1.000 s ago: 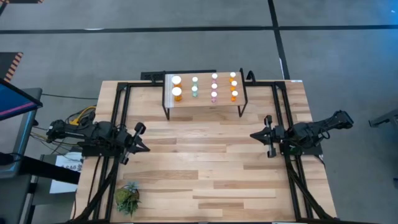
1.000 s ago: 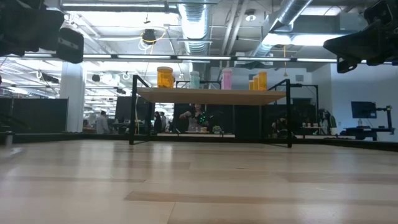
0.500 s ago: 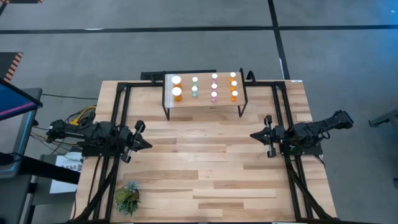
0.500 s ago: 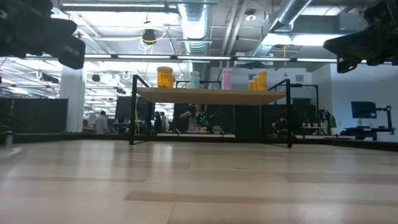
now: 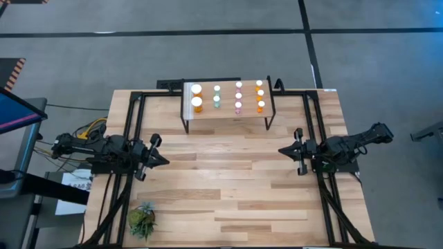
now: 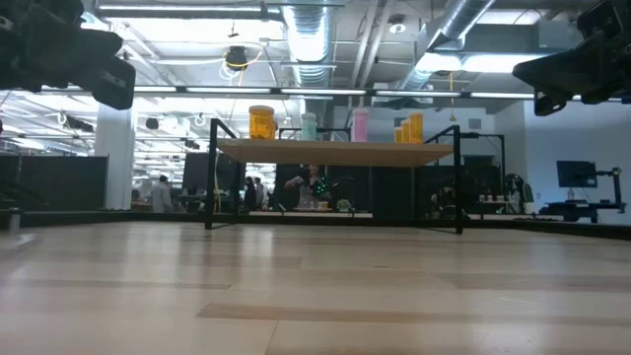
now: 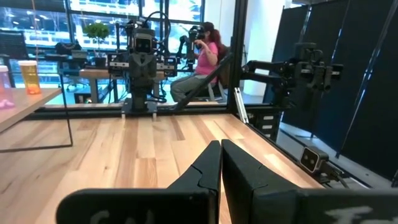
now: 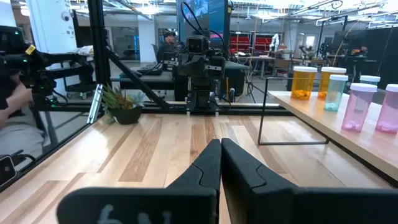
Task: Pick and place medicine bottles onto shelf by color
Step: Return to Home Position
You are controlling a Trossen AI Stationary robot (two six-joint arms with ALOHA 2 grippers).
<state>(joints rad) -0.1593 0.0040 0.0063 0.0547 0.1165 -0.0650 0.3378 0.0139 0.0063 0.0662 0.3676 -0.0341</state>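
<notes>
1. Nearest, by the front left corner of the table (image 5: 228,200), a small green plant (image 5: 142,220) stands alone.
2. Farther in, at the table's left side, the left gripper (image 5: 160,160) hangs above the wood and points across toward the other arm. In the left wrist view its fingers (image 7: 208,168) are pressed together with nothing between them.
3. Opposite it, at the table's right side, the right gripper (image 5: 282,150) points back toward the left arm at about the same depth. Its fingers (image 8: 239,168) also meet, holding nothing.
4. Bare wood lies between the two grippers.
5. Farther back, centred near the far edge, the shelf (image 5: 228,117) stands on thin black legs, well apart from both grippers.
6. All the bottles (image 5: 238,105) stand upright on the shelf, white caps up, sorted by colour into short lines running front to back.
7. From the shelf's left end to its right come the wide orange bottles (image 5: 197,102), the teal bottles (image 5: 217,102), the pink bottles (image 6: 360,124) and the small orange bottles (image 5: 261,106).
8. Beyond the table, in the room, a person (image 7: 208,53) in a pink top sits among other equipment.
</notes>
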